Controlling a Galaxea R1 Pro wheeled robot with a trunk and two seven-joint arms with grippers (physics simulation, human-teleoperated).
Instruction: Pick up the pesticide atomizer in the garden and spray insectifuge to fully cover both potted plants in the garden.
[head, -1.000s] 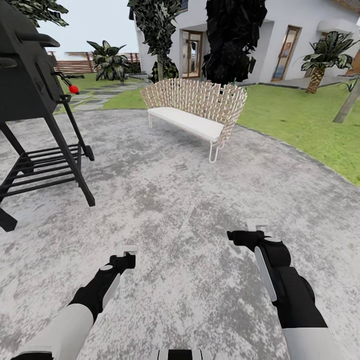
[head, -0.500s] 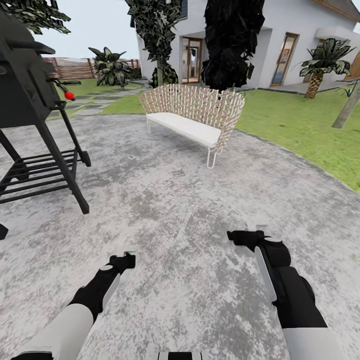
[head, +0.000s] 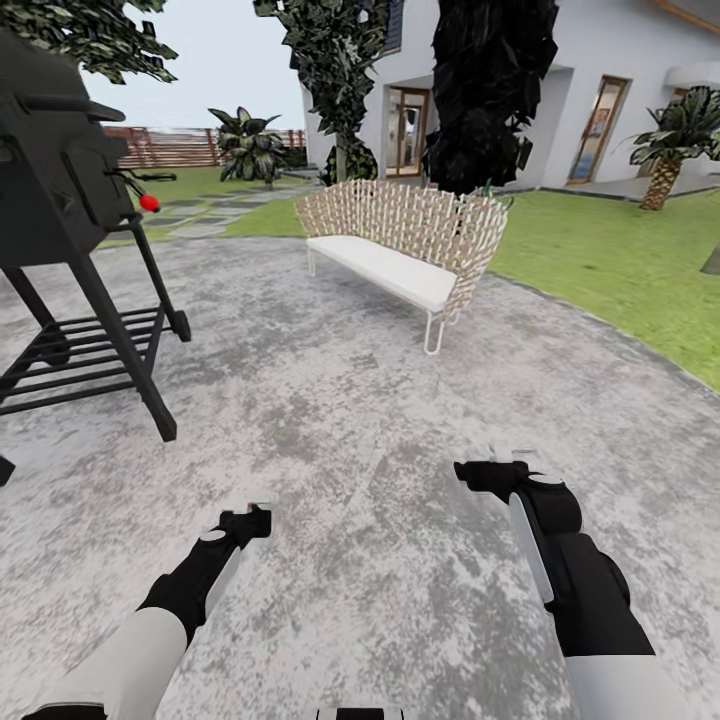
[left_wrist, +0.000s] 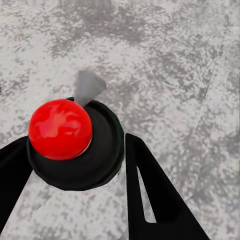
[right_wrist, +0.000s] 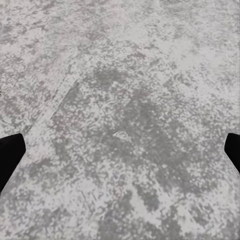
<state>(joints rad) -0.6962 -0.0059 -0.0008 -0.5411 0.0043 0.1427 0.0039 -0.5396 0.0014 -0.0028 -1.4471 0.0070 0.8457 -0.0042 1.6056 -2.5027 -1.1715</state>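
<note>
Head view has swung since the earlier frames: the whole scene sits further right and the wicker bench (head: 405, 247) now stands a little further from the middle, a shift of the camera, while both arms sit at the same spots in the picture. The grey mottled paving (head: 340, 420) lies bare between the robot and the bench, with the black grill (head: 70, 230) and its red knob (head: 149, 202) well to the bench's left, and the garden (head: 610, 250) lawn curving round the paving edge to the bench's right. Beyond the bench stand dark trees, a white house (head: 600, 90) and, far off, a brown slatted fence (head: 165, 146). The small potted plants cannot be made out. The left gripper (head: 250, 518) holds the atomizer, its black fingers (left_wrist: 150, 195) on either side of the red-capped black body in the left wrist view. The right gripper (head: 490, 472) hangs empty, fingertips (right_wrist: 10, 155) wide apart. No writing can be read.
</note>
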